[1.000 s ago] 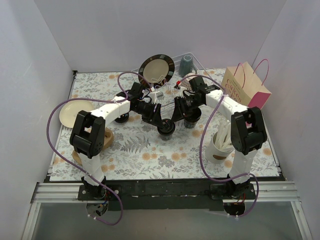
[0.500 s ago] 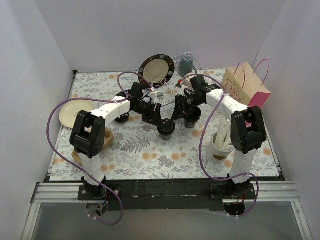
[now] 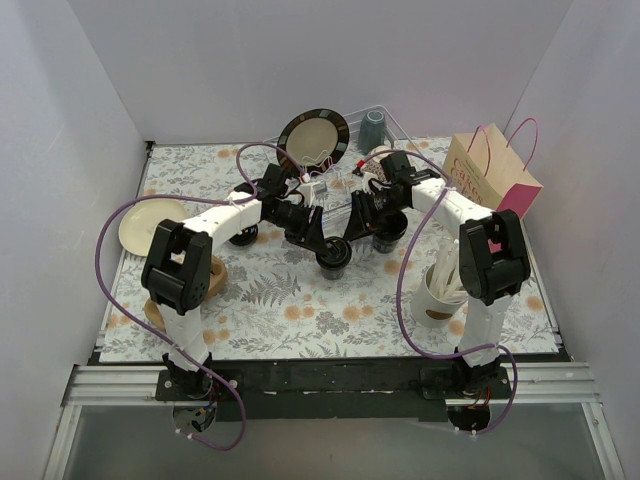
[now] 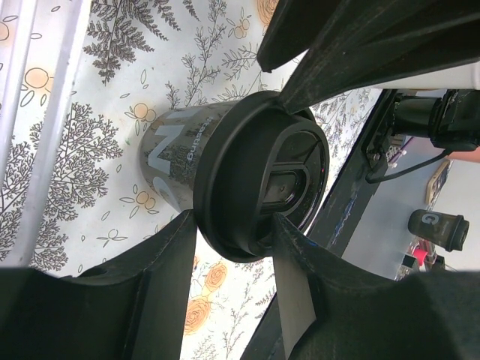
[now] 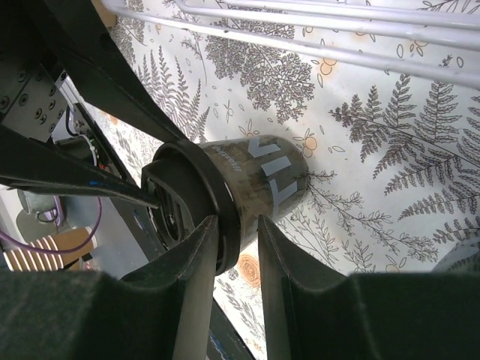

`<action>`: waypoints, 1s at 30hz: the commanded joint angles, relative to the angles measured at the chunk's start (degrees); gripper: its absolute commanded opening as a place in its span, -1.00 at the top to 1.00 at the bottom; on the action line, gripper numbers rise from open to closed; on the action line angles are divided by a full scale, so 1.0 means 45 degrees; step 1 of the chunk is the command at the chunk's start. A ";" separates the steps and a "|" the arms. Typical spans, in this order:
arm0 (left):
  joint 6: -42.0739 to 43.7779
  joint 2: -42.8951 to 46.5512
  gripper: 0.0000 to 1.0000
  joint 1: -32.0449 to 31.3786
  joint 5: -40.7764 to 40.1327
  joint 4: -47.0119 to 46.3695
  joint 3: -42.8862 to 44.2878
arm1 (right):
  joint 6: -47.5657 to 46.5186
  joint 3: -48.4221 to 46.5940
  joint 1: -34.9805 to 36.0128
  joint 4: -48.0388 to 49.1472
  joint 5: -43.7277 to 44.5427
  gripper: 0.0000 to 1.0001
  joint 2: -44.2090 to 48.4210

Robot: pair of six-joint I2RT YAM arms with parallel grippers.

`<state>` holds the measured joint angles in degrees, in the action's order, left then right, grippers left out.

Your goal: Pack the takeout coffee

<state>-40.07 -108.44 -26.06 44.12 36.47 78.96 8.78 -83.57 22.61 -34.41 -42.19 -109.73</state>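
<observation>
Lidded cup (image 4: 176, 146) between both claws, left claw (image 4: 234, 225) clamped on lid (image 4: 262, 180) rim, right claw (image 5: 234, 225) part open at the rim (opposite side), not gripping yet, surface (image 5: 360, 150) beneath.

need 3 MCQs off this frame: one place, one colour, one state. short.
1. Where is the paper bag? A far right B near left C centre front
2. The lid on the cup between the left gripper's fingers is: A white B black C red
3. The plate in the wire rack: A lies flat B is broken C stands on edge

1A: the top view shows it far right. 2B: the left wrist view shows it black. 3C: it leans upright among the wires.
</observation>
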 commanded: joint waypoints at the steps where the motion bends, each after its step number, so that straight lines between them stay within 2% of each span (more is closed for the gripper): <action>1: 0.1327 -0.1527 0.19 -0.0067 -0.4550 0.0607 -0.0828 | -0.0172 -0.0022 0.0092 0.0362 -0.0058 0.28 -0.0146; 12: 0.1327 -0.1565 0.21 -0.0067 -0.4764 0.0490 -0.1140 | -0.0622 0.0894 0.0580 0.0186 0.1561 0.45 -0.0205; 24: 0.1230 -0.1663 0.24 -0.0087 -0.5194 0.0431 -0.1530 | -0.1012 0.2457 0.0776 0.0655 0.3574 0.49 -0.0302; 28: 0.0997 -0.1411 0.24 -0.0106 -0.5409 0.0470 -0.1745 | -0.1013 0.1894 0.0835 0.0306 0.3479 0.49 -0.0342; 30: 0.0879 -0.1215 0.23 -0.0126 -0.5527 0.0490 -0.1920 | -0.0974 0.0844 0.0815 0.0090 0.3420 0.48 -0.0322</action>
<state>-41.25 -107.94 -25.98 44.18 34.28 76.88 8.56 -77.84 24.12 -26.89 -38.72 -106.30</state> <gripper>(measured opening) 0.401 0.264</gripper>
